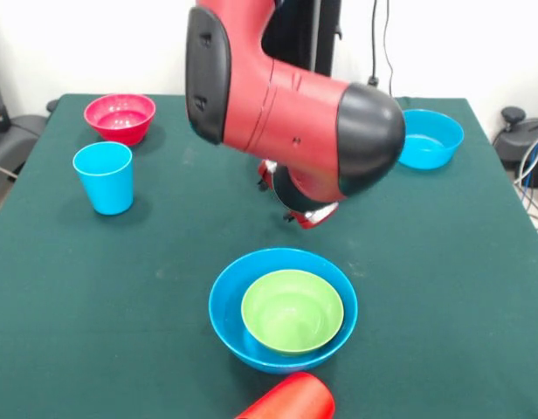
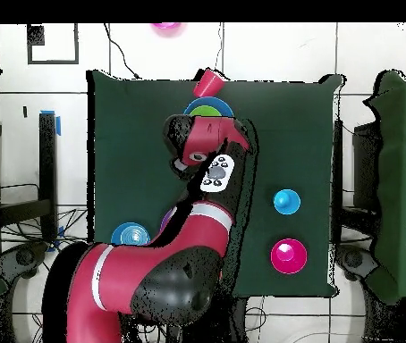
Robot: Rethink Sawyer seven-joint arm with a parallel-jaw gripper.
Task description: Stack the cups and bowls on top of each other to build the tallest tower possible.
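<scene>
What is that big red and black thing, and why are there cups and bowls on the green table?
That big thing is a robot arm. Its job is to stack cups and bowls into a tall tower. One picture is taken from across the table, the other from straight above.

The table has a dark green cloth. In front sits a big blue bowl with a green bowl resting inside it. A red cup lies on its side at the near edge. Farther back stand a light blue cup, a pink bowl and another blue bowl.

The arm's grasping part is open and holds nothing.
</scene>
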